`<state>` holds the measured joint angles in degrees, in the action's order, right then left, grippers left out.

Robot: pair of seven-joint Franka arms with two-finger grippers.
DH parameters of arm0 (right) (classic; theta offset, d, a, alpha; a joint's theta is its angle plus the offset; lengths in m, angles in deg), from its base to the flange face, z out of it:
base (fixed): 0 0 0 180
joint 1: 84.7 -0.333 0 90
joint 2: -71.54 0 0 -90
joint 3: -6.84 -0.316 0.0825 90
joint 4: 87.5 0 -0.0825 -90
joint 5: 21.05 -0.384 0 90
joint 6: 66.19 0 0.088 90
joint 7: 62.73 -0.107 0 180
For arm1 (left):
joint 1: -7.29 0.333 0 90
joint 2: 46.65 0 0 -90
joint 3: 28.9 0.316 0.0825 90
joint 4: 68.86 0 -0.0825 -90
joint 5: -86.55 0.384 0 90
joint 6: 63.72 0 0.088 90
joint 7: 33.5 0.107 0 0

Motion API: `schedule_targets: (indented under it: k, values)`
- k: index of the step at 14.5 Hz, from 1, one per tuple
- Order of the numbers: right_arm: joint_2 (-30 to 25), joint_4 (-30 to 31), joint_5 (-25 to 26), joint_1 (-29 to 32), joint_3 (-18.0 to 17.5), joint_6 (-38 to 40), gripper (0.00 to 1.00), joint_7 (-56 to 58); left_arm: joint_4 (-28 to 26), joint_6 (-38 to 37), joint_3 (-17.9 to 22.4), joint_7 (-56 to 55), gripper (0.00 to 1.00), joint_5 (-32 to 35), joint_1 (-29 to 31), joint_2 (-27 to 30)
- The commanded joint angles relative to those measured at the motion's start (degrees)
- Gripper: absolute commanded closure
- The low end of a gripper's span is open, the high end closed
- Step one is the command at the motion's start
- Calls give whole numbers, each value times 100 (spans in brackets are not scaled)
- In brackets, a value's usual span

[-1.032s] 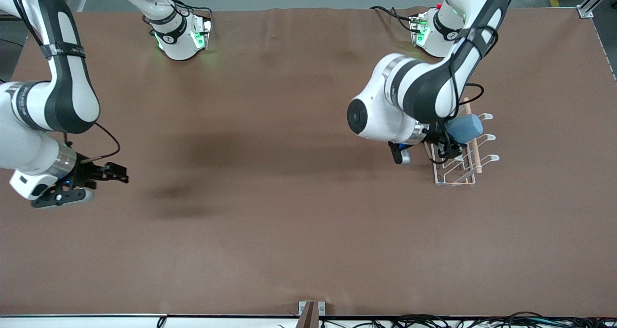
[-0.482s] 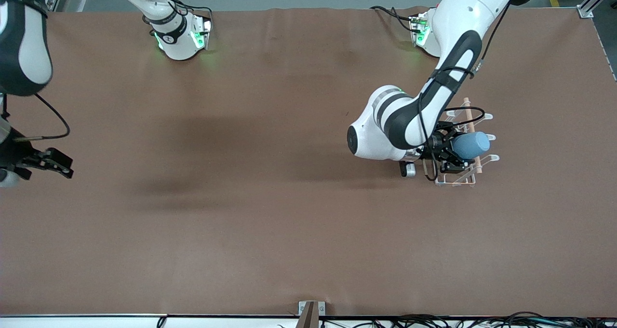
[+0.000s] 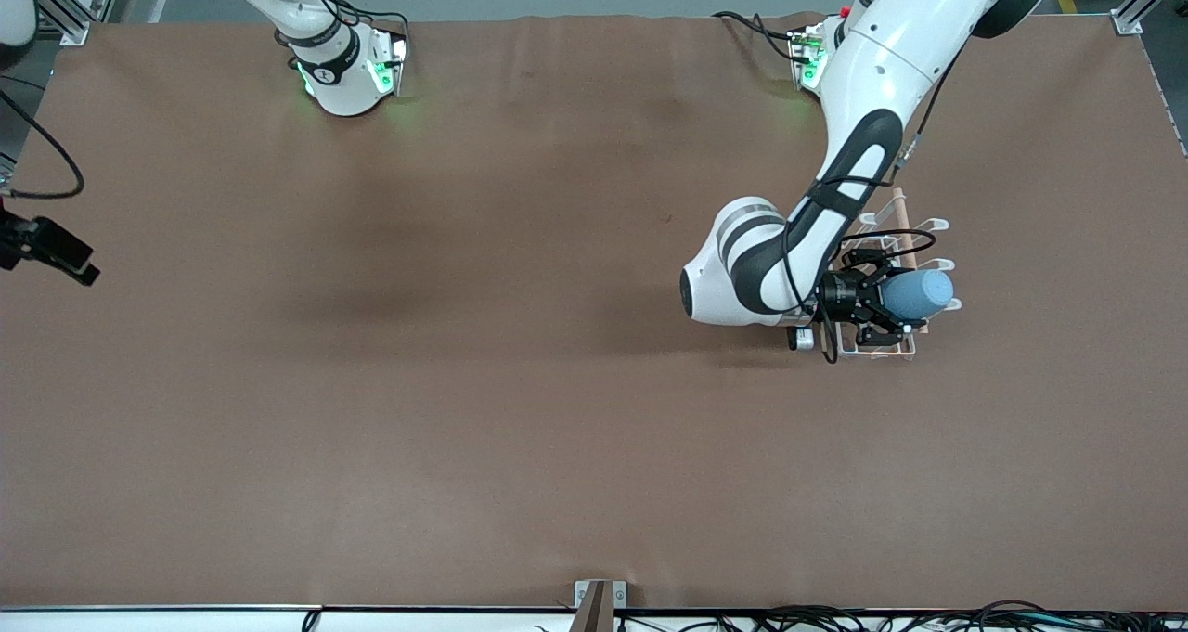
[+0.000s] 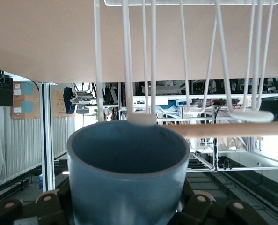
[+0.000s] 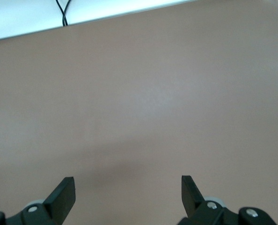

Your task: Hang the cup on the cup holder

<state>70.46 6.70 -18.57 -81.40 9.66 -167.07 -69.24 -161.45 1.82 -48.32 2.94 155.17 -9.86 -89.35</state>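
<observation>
- Holding the cup (image 3: 917,294) tight, the left gripper (image 3: 882,316) hangs over the cup holder (image 3: 891,284).
- Line the cup's mouth with a prong (image 4: 141,118), then slide on slowly.
- The right gripper (image 5: 128,191) draws up and away, jaws wide.

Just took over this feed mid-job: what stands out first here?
The left pincer holds the light-blue cup on its side over the white wire cup holder, at the left arm's end of the table, its mouth meeting a prong tip. The right pincer hangs open over bare table at the right arm's end.
</observation>
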Motion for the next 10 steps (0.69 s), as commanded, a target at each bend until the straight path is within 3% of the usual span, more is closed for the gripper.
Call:
schedule_targets:
  k: [1,2,6,9,10]
  values:
    - [-86,-592,104,-22,-62,1023,0,-140,-13,-103,-27,4,96,160,-7,-81]
    - [-77,-699,34,-22,-62,1305,0,-132,13,-103,-27,47,94,160,-7,-133]
    - [-77,-648,-353,13,-45,1247,0,-140,40,-94,-27,-5,76,195,-25,-292]
    - [-59,-656,-353,136,-53,1212,0,-123,49,-94,-36,-40,44,187,1,-265]
    - [-59,-665,-301,110,-45,1220,0,-105,66,-103,-36,-92,26,152,-7,-265]
